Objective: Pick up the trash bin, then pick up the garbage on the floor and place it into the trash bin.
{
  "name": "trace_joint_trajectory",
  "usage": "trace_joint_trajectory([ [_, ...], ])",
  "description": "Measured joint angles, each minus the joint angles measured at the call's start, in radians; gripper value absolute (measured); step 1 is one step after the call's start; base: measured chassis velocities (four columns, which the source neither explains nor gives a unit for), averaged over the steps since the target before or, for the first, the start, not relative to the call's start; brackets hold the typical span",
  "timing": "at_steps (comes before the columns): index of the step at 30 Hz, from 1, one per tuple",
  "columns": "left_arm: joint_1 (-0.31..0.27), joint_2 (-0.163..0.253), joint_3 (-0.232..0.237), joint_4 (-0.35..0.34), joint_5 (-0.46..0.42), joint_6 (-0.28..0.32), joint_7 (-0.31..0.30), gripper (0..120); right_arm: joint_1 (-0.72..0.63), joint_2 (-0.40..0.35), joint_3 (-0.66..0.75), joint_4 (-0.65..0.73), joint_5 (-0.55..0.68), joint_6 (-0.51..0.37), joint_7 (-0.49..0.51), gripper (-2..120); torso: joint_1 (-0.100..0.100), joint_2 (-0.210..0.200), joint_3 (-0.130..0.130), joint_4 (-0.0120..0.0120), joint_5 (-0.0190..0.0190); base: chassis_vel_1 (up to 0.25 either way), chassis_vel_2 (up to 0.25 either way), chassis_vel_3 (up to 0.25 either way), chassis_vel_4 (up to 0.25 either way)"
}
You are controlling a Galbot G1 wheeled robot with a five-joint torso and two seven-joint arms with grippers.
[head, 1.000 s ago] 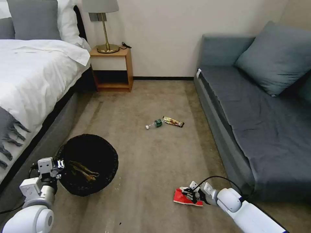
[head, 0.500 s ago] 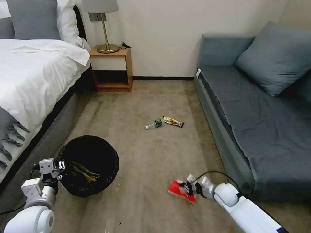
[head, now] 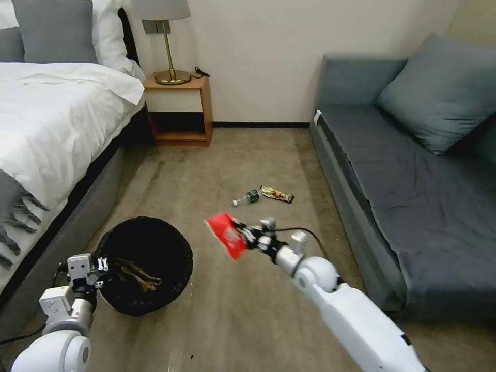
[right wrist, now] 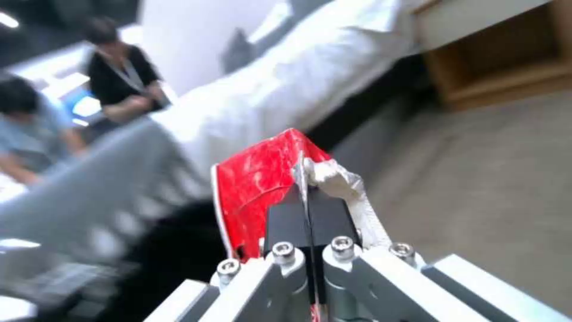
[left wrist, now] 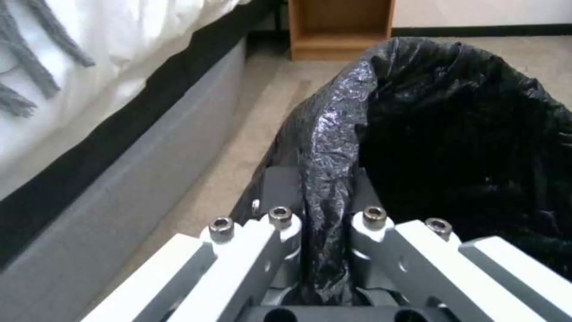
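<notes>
While the trash bin [head: 144, 263] rim is clamped by the left gripper [head: 98, 268], the red snack packet [head: 226, 235], pinched in the right gripper [head: 243, 236], should be released only above the opening.

Glossy red foil snack packet [head: 226, 235]; crinkly, shiny black plastic bag [left wrist: 334, 147] lining the trash bin [head: 144, 263]. Matt beige short-pile carpet floor [head: 248, 305]. Claws: white plastic and grey metal with steel screws [left wrist: 280, 213]. Far nightstand [head: 181, 111] of smooth wood.

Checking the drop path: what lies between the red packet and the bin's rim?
Just bare carpet, seen in the head view, between the red snack packet and the trash bin.
</notes>
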Motion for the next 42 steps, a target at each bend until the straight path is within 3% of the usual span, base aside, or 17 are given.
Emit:
trace_joint_trajectory([
  [4,-0.003,-0.005,0.01,0.0,0.009,0.0,0.002,4,0.019,0.035,-0.085,0.067,0.048,-0.023,0.031,0,0.0,0.0,0.0,0.0,0.0002,0.0,0.0,0.0,0.0],
  [9,-0.002,-0.007,0.014,-0.007,0.01,0.0,0.006,4,0.06,0.062,-0.152,0.054,0.039,-0.029,0.039,0,0.0,0.0,0.0,0.0001,0.0003,0.0,0.0,0.0,0.0],
  [23,0.034,-0.016,0.007,-0.037,0.007,-0.015,0.022,4,0.102,0.143,-0.223,-0.166,-0.155,0.03,0.06,1,0.0,0.0,0.0,0.0,0.0007,0.0,0.0,0.0,0.0],
  [26,0.036,-0.014,0.005,-0.041,0.004,-0.017,0.024,4,0.084,0.137,-0.218,-0.168,-0.188,0.039,0.062,19,0.0,0.0,0.0,-0.0001,0.0006,0.0,0.0,0.0,0.0],
  [32,0.034,-0.015,0.005,-0.042,0.004,-0.017,0.024,4,0.078,0.132,-0.217,-0.158,-0.194,0.039,0.063,26,0.0,0.0,0.0,-0.0001,0.0006,0.0,0.0,0.0,0.0],
  [35,0.029,-0.018,0.012,-0.045,0.009,-0.016,0.024,4,0.073,0.129,-0.216,-0.138,-0.202,0.04,0.07,50,0.0,0.0,0.0,0.0,0.0006,0.0,0.0,0.0,0.0],
  [42,0.027,-0.014,0.007,-0.033,0.012,-0.017,0.023,4,0.065,0.124,-0.213,-0.093,-0.199,0.099,0.126,72,0.0,0.0,0.0,0.0,0.0006,0.0,0.0,0.0,0.0],
])
